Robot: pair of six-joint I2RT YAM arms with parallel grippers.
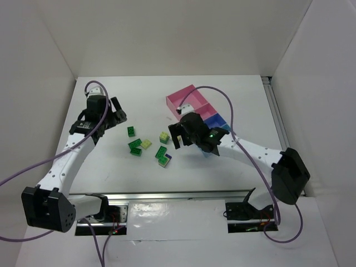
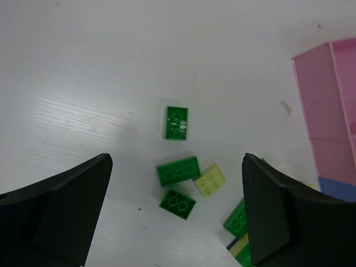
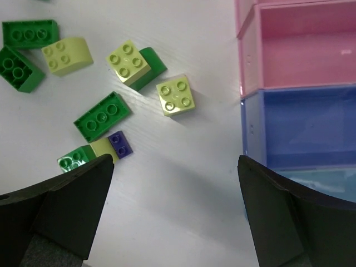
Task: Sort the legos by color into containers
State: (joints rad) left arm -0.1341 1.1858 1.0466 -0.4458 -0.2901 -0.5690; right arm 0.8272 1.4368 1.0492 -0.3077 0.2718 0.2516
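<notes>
Several legos (image 1: 134, 146) lie unsorted on the worktop (image 1: 183, 175) between left jaws and right jaws, both spread empty, seemingly to pick. Containers (image 1: 183, 95) wait beside the right jaws.

A white table (image 1: 233, 89) holds a loose cluster of legos (image 1: 147, 146) near its middle: dark green and pale yellow-green bricks, the nearest one with a dark blue bit. The left gripper (image 1: 119, 110) hangs just left of the cluster and the right gripper (image 1: 178, 138) just right of it. Behind the right gripper runs a row of trays (image 1: 186, 100), pink at the far end, then dark blue. The right arm (image 1: 250, 149) hides the near end.
</notes>
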